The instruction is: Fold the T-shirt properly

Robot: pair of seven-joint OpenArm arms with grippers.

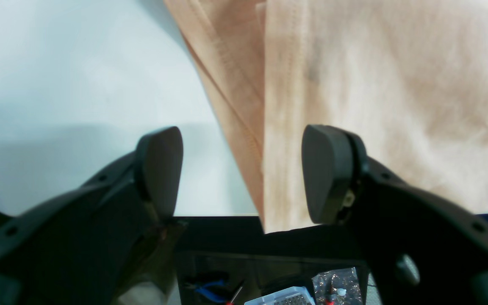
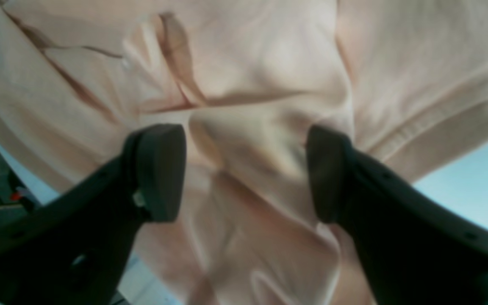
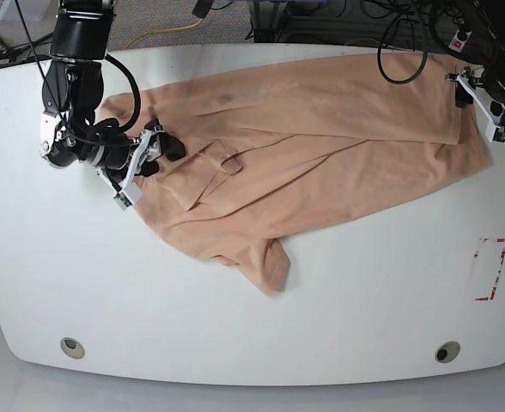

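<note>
Both tools spread apart, gripping nothing. Right tool (image 2: 244, 171) over rumpled T-shirt (image 3: 321, 146): best to pinch one layer. Left tool (image 1: 242, 169) straddling the hem at tabletop (image 3: 235, 335) edge.

A glossy white table with rounded corners (image 3: 235, 335) carries the load. A plain peach-pink short-sleeved cloth T-shirt (image 3: 321, 146) lies rumpled and partly folded across its far half, spanning much of the width, one sleeve pointing toward the near edge. A small red-and-white rectangular marking (image 3: 489, 269) sits near the right edge. Two round metal-ringed holes (image 3: 73, 347) are set in the near corners.
</note>
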